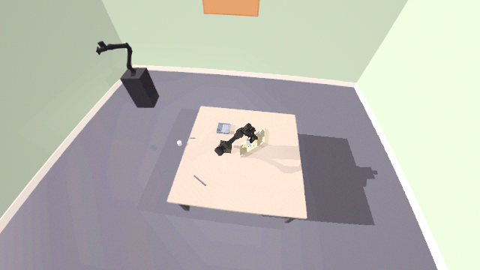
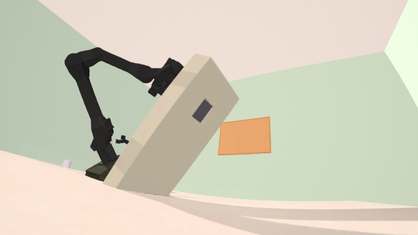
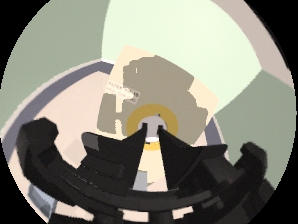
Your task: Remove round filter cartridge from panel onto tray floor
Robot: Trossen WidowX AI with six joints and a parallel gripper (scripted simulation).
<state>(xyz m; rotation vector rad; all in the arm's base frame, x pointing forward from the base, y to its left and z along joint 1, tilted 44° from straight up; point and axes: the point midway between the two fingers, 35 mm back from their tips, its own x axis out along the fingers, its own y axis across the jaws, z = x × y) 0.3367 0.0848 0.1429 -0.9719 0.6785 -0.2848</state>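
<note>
The round grey cartridge (image 3: 152,120) sits inside a yellow ring on the face of the beige service panel (image 3: 165,75) (image 2: 163,147). The panel leans at a slant in the exterior view. My gripper (image 3: 153,129) is slightly open, its two narrow black fingertips apart over the cartridge's face, at the slots. The cartridge's face shows between the fingers. How deep the tips reach into the slots cannot be told. In the exterior view the panel hides the fingertips. The blue-grey tray (image 1: 223,128) lies on the table behind the arm's base, apart from the panel.
A dark rod (image 1: 199,180) lies near the table's front left. A small white cylinder (image 1: 179,142) (image 2: 66,163) shows past the table's left edge. Another black arm (image 1: 129,56) stands on a pedestal (image 1: 139,88) away from the table. A printed label (image 3: 122,92) is on the panel.
</note>
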